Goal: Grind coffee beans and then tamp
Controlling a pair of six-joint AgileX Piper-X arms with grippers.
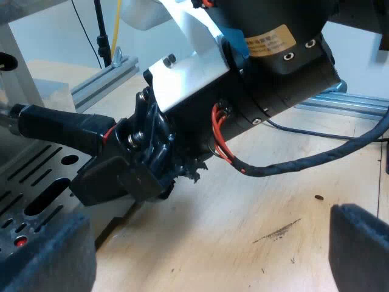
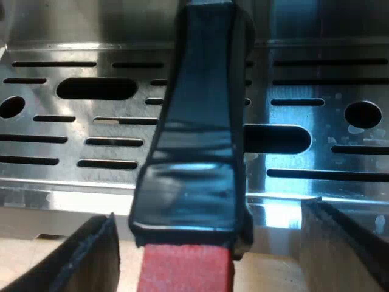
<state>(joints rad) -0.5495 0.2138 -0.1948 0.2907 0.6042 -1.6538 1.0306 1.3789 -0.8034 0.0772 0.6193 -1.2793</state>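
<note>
Nearest the lens, dark pads [image 2: 73, 261] of the right tool [image 2: 209, 243], spread wide and straddling the holder's handle [image 2: 194, 140] with a gap on each flank, pinching nothing. Beyond, the espresso machine [image 2: 91, 24] and its slotted steel drip tray [image 2: 316, 79], the handle jutting out over the tray toward the desk [image 1: 243, 201], red end [image 2: 185, 271] nearest. Holder's metal head hidden, so cannot tell whether locked in. Left tool [image 1: 203, 249] likewise spread, empty, hanging low over the desk close beside the right arm. Likely step: taking the handle for grinding. To do it well: centre first for even contact by both pads, close on the black wrap just above the red end rather than on the narrower part farther in, keep the wrist level with the handle, squeeze firmly before any turn or pull, and hold the left tool clear of the swing.
</note>
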